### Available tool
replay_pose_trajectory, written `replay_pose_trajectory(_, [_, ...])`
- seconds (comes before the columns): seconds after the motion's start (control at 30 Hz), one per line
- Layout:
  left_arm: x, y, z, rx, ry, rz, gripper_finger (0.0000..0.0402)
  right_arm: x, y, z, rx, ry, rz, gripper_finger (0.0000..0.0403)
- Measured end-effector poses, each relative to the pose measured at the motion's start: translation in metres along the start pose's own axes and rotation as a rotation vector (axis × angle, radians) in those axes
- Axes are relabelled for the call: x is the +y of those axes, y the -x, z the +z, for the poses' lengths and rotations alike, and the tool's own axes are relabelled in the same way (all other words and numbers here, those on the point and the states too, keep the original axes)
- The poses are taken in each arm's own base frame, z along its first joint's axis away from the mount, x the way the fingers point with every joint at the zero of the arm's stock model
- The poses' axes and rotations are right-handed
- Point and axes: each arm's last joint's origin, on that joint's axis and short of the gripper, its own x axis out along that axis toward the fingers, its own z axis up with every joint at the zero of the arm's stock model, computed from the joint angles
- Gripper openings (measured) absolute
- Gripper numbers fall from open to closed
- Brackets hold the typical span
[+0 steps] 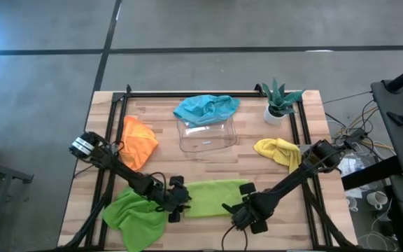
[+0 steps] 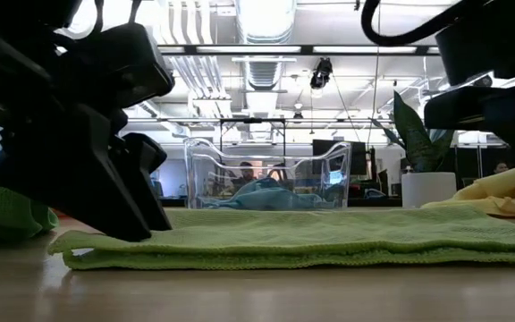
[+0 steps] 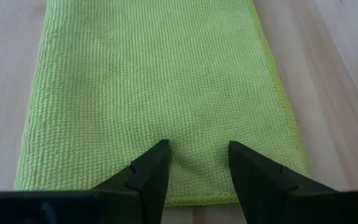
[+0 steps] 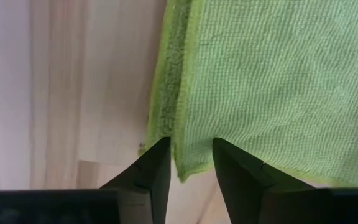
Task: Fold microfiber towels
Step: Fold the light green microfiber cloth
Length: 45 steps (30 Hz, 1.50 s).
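Working one lime green towel (image 1: 212, 197), already doubled into a strip at the worktop's (image 1: 257, 168) near edge, left pincer (image 3: 197, 165) and right pincer (image 4: 191, 158) both parted over its ends, four other towels unfolded.

A clear plastic tray (image 1: 207, 136) is sitting on the pale wooden slatted table (image 1: 243, 168), and a small green potted plant in a white pot (image 1: 278, 103) is standing beside it near the corner.
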Motion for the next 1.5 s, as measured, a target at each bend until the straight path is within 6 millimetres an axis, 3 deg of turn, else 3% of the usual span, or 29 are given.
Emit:
replay_pose_trajectory(0.17, [0.0,0.001,0.0,0.004,0.0,-0.007,0.0152,0.0,0.0,-0.001,0.004,-0.011,-0.005,0.0088])
replay_pose_trajectory(0.33, [0.0,0.001,0.0,0.007,0.0,-0.008,0.0152,0.0,0.006,0.002,0.007,-0.035,-0.009,0.0018])
replay_pose_trajectory(0.63, [0.0,0.001,0.0,0.009,0.025,-0.008,0.0152,0.008,0.028,0.008,0.036,-0.046,0.074,0.0009])
replay_pose_trajectory(0.9, [0.0,0.001,-0.001,0.014,0.025,-0.006,0.0152,0.011,0.009,0.007,-0.006,-0.045,0.156,0.0009])
replay_pose_trajectory(1.1, [0.001,0.001,-0.001,0.014,0.026,-0.005,0.0152,0.018,0.004,0.012,-0.061,-0.035,0.288,0.002])
replay_pose_trajectory(1.23, [0.001,0.001,-0.001,0.014,0.026,-0.005,0.0152,0.017,-0.001,0.009,-0.043,-0.064,0.279,0.004])
replay_pose_trajectory(1.5, [0.001,0.001,0.0,0.004,0.031,0.004,0.0152,0.02,0.002,0.019,-0.156,-0.072,0.31,0.013])
